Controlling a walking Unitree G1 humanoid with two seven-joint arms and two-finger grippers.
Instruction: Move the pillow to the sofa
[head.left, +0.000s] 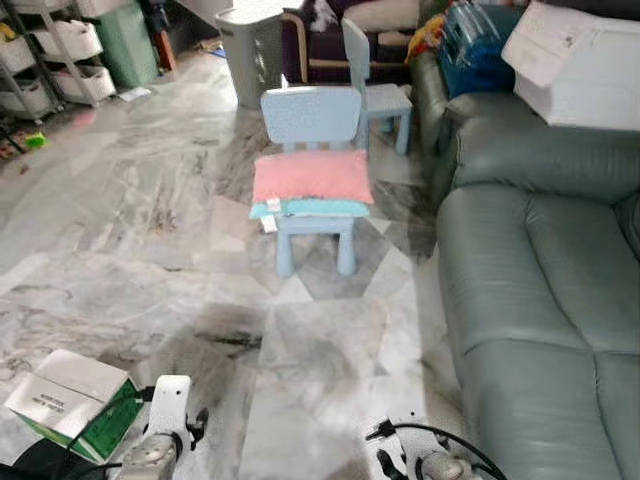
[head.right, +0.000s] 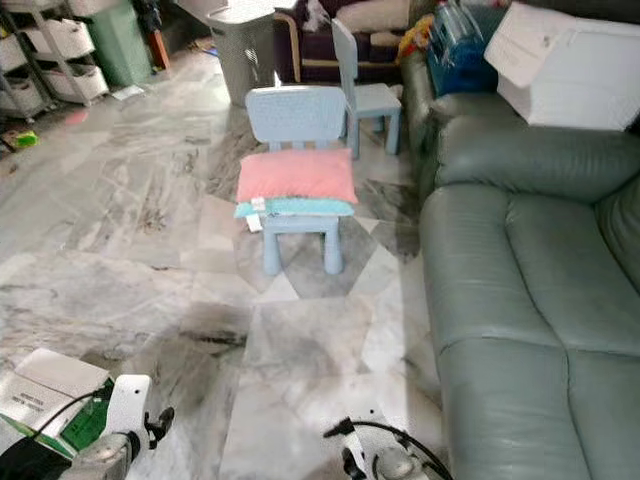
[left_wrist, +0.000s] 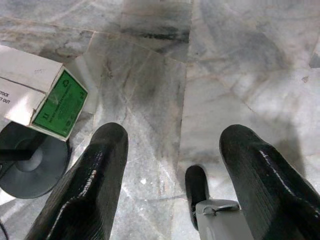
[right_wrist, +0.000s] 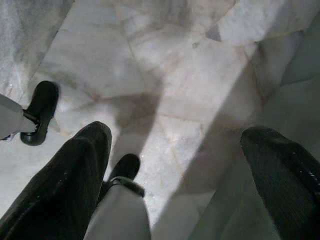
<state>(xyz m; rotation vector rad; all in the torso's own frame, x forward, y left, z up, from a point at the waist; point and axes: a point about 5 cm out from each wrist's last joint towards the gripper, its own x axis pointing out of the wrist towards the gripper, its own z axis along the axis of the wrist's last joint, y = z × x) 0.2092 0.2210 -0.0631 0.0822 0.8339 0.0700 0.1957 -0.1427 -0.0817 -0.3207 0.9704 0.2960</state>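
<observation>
Marble floor (head.left: 150, 250) stretches ahead to a small blue chair (head.left: 315, 115), on whose seat the pink pillow (head.left: 311, 176) lies stacked on a teal cushion (head.left: 310, 208), just left of the grey-green sofa (head.left: 540, 290). The approach step is judged to be in hand: both arms hang low, the left gripper (left_wrist: 172, 165) and right gripper (right_wrist: 175, 170) are seen with fingers spread and empty, and the chair must be reached before 1 grasp is possible. A green-and-white box (left_wrist: 45, 92) beside a dark round base (left_wrist: 32, 162) is shown closely by the left wrist view, while the pillow is shown by the head views.

Pink pillow (head.left: 311, 176) flat on chair (head.left: 312, 116), beside sofa (head.left: 540, 260)
</observation>
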